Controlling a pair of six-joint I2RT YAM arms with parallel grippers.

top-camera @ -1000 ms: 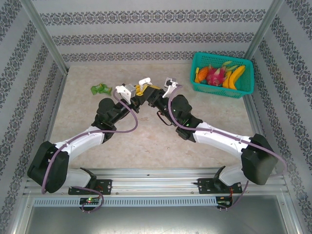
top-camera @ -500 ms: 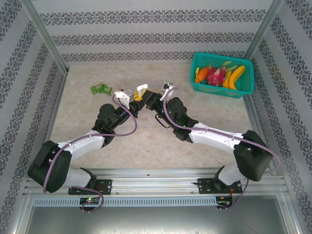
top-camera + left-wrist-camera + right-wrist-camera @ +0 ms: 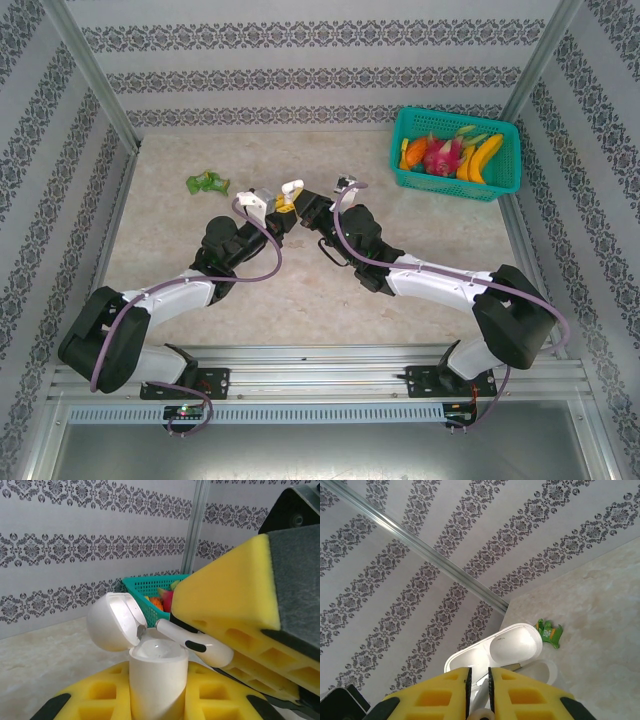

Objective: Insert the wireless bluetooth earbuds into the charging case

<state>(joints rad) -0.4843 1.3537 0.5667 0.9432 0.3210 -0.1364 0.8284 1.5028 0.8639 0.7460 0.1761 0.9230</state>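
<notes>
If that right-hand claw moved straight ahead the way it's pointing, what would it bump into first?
Most likely the open white charging case gripped by the left gripper; the earbud pinched in the right gripper would touch first, though depth is unclear.

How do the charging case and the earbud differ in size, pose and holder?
The charging case is far bulkier than the earbud. The case stands upright, lid open; the earbud lies slanted near its open top. The left gripper clamps the case; the right gripper pinches the earbud. Both are glossy white.
</notes>
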